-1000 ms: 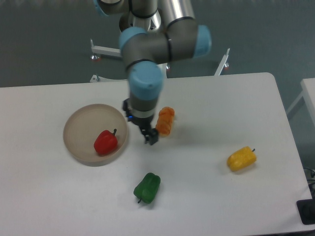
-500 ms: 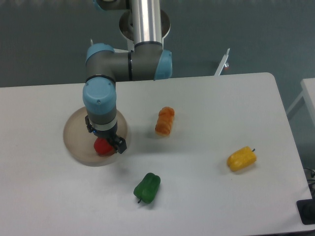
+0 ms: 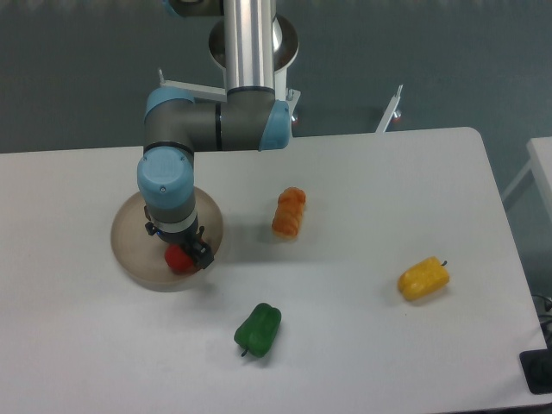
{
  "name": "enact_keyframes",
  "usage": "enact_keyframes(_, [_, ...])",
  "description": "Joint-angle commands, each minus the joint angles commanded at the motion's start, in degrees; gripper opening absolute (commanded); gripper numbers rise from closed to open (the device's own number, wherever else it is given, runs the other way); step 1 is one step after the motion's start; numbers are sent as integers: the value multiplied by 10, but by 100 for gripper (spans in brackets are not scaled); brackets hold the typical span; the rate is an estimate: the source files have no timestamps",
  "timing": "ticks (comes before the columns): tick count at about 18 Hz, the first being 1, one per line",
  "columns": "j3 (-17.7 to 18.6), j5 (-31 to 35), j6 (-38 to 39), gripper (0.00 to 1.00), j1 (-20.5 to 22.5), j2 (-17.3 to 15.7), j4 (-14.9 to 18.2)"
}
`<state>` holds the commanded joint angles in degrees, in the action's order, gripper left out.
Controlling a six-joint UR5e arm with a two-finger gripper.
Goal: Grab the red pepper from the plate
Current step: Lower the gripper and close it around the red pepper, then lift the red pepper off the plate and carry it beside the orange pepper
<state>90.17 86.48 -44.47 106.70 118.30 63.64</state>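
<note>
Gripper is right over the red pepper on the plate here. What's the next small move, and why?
Probably lower the gripper to the red pepper. It is over the pepper, which sits on the plate; contact is unclear, and the wrist hides whether the fingers have closed.

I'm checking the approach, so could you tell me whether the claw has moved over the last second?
Yes. The claw went left in the top view, from beside the orange pepper to over the plate, where it overlaps the red pepper.

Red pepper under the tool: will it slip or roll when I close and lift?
The red pepper looks glossy and rounded, so it may slip between the fingers. It lies in the shallow plate, whose low rim would probably check a roll. It looks small, so likely light. The tool hides most of it, so contact is unclear.
</note>
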Motion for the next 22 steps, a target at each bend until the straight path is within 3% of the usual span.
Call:
enact_keyframes(1, [2, 9, -3, 89, -1, 1, -5])
enact_keyframes(2, [4, 15, -10, 64, -2, -1, -6])
enact_keyframes(3, [7, 15, -15, 46, -2, -3, -6])
enact_keyframes(6, [6, 13, -16, 18, -1, -12, -6])
enact_keyframes(11, [-13, 7, -16, 17, 14, -32, -4])
enact_keyframes(20, [-39, -7, -29, 17, 123, -72, 9])
enact_keyframes(22, [-61, -8, -72, 17, 158, -72, 34])
